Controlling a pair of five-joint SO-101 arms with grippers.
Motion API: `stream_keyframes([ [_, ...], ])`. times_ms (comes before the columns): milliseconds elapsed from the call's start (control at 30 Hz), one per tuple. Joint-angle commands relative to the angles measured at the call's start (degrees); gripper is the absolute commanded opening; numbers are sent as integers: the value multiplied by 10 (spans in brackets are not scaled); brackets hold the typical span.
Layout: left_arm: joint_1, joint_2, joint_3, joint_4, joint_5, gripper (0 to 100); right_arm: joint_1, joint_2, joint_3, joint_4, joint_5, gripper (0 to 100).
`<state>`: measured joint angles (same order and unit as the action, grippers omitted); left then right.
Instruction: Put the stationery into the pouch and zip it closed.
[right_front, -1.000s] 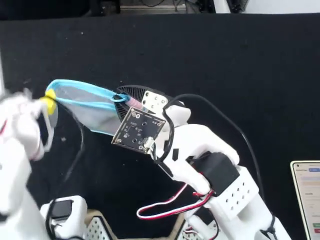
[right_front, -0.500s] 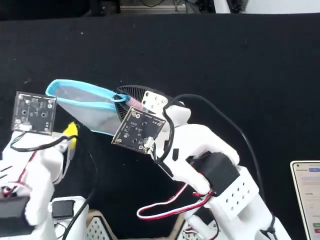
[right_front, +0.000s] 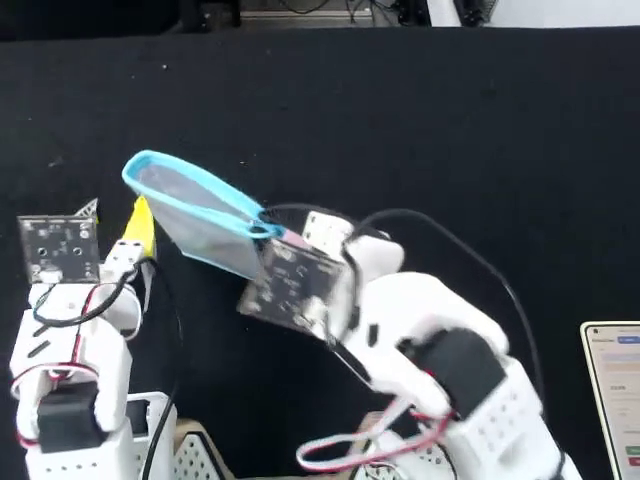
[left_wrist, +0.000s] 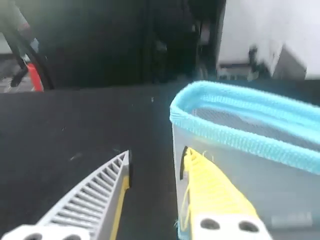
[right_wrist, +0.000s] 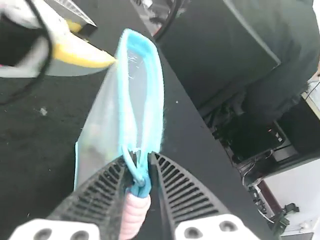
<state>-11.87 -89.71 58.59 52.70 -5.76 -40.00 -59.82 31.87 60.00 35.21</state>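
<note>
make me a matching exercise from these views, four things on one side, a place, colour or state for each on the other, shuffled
Things:
1. left gripper
2. right gripper
3. pouch
4. screen

Descriptions:
a. at the high view's right edge
b. shut on the pouch's ring end
c. open, its yellow finger beside the pouch's other end
d. see-through mesh with a blue rim

Pairs: 1-c, 2-b, 3-d, 4-a

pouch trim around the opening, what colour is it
Light blue trim on a see-through grey pouch; clearest in the left wrist view.
</note>
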Motion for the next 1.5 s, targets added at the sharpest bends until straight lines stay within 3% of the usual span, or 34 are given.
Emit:
stream_keyframes([
  [0, 0, 5, 26, -98, 49, 184, -11, -57, -15, 34, 4, 10],
  [167, 25, 42, 33, -172, 76, 184, -58, -60, 15, 32, 2, 10],
  [333, 69, 100, 15, -172, 75, 184, -77, -58, 27, 7, 1, 10],
  [433, 53, 99, -20, -107, 74, 184, -76, -58, 24, 5, 1, 10],
  [700, 52, 14, -137, 159, 74, 185, -40, -57, 27, -53, 0, 10],
  [800, 101, -17, -132, 221, 41, 185, -26, -57, 27, -60, 0, 10],
  [967, 258, -60, -138, 309, 18, 186, -26, -57, 28, -56, 0, 10],
  [1100, 342, -93, -117, 301, 61, 194, -25, -57, 28, -55, 0, 10],
  [1233, 351, -115, -80, 289, 62, 244, -25, -57, 44, -55, 0, 10],
  [1467, 364, -138, -51, 274, 62, 241, -25, -57, 71, -60, 4, 10],
])
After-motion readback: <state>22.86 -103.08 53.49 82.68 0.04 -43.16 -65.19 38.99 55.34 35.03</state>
